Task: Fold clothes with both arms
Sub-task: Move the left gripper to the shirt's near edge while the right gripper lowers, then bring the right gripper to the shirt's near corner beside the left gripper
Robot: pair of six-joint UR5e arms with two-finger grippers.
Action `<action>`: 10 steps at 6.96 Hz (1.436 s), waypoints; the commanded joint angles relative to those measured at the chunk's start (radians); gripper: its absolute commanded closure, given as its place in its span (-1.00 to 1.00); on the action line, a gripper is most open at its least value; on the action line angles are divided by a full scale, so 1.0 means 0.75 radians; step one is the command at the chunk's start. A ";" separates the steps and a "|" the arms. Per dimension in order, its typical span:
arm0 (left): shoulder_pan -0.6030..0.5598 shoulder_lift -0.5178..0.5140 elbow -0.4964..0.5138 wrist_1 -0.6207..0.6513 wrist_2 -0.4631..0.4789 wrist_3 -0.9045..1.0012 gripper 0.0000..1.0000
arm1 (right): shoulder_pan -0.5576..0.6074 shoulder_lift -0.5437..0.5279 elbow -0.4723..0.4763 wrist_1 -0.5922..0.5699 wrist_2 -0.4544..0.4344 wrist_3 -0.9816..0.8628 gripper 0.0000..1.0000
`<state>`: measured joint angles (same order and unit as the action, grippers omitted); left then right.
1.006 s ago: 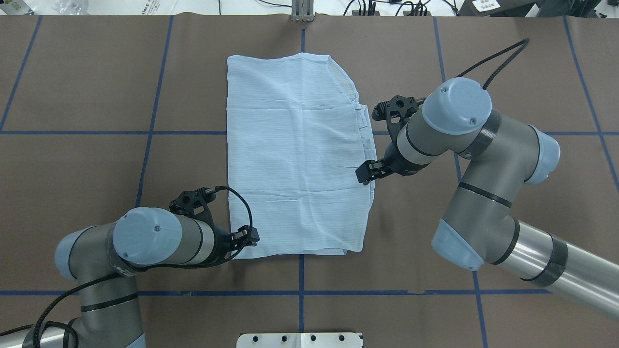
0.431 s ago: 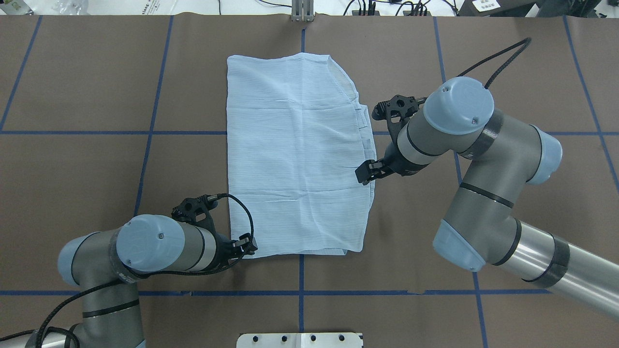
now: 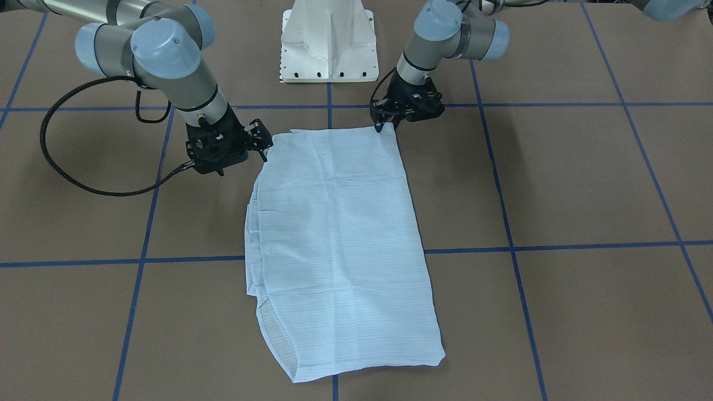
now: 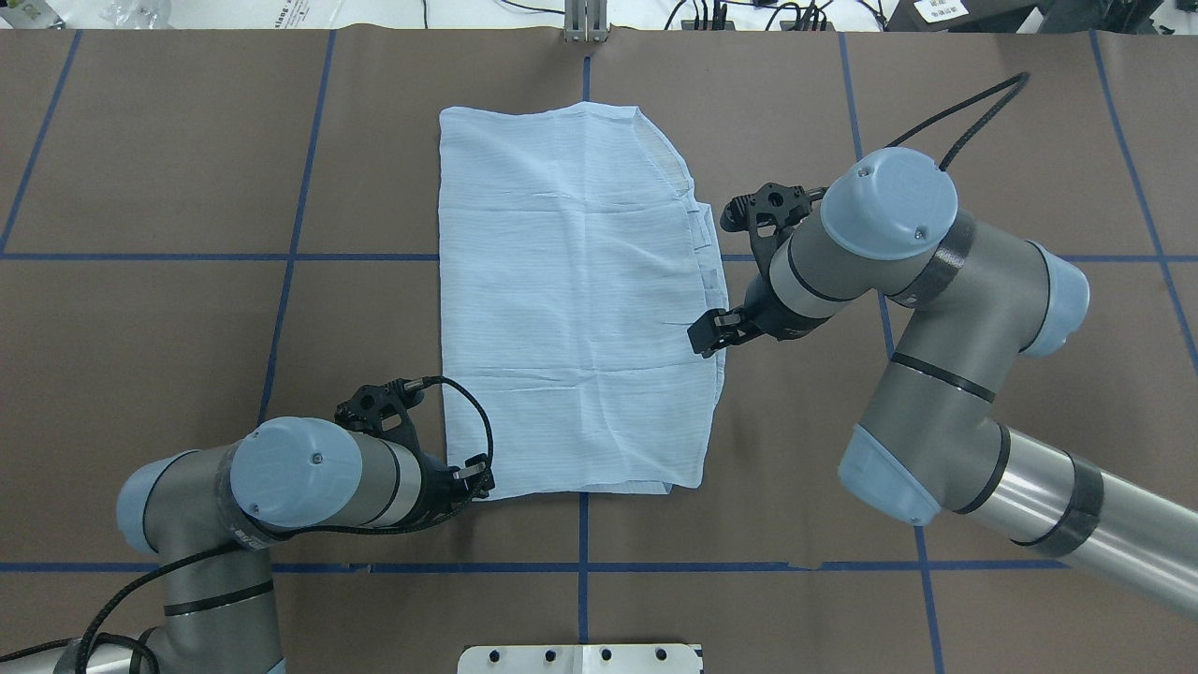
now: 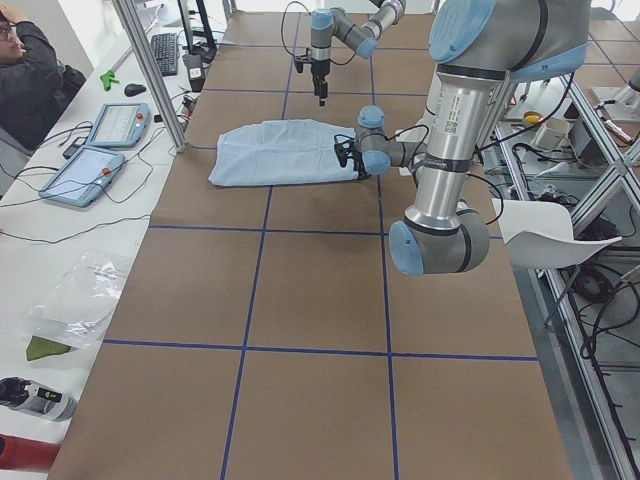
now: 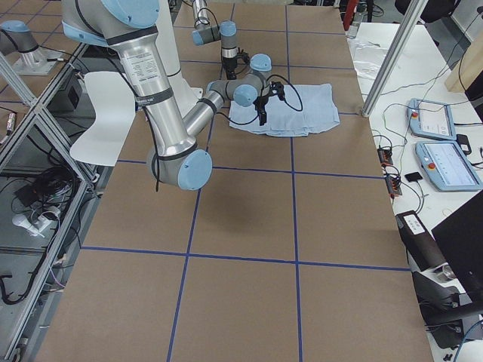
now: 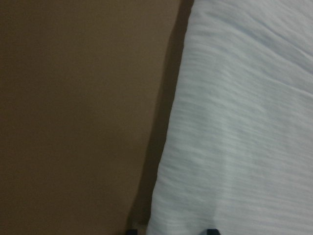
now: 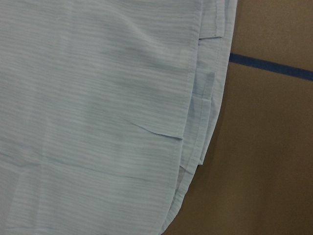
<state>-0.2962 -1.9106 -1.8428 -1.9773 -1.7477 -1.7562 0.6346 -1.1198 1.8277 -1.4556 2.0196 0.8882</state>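
The light-blue shirt lies folded into a tall rectangle at the table's middle, also in the front view. My left gripper is low at the shirt's near left corner; the left wrist view shows the shirt's edge between two dark fingertips that stand apart, so it is open. My right gripper hovers over the shirt's right edge, open and empty; the right wrist view shows layered fabric edges. In the front view the left gripper and right gripper flank the shirt's robot-side end.
Brown table covering with blue tape grid lines. The white pedestal base stands at the robot's side. Tablets and an aluminium post stand past the table's far edge, with a person there.
My left arm has drawn slightly back toward the robot, and its gripper slid down to the shirt's near left corner. The right arm and the shirt have barely moved.
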 commanded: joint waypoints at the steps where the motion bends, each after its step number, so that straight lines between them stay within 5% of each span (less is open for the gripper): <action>1: 0.000 -0.003 0.001 0.000 0.001 0.000 0.56 | 0.001 -0.004 0.017 -0.002 0.005 0.000 -1.00; 3: 0.000 -0.007 0.001 0.020 0.001 0.000 1.00 | 0.001 -0.018 0.030 -0.002 0.007 0.000 -1.00; 8: -0.014 -0.023 -0.071 0.045 -0.010 0.000 1.00 | -0.122 -0.014 0.054 0.004 -0.056 0.422 -1.00; 10: -0.018 -0.023 -0.071 0.045 -0.010 0.002 1.00 | -0.234 -0.006 0.058 0.000 -0.156 0.775 -1.00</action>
<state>-0.3083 -1.9276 -1.8952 -1.9439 -1.7548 -1.7559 0.5092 -1.1271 1.8696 -1.4541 1.9447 1.3055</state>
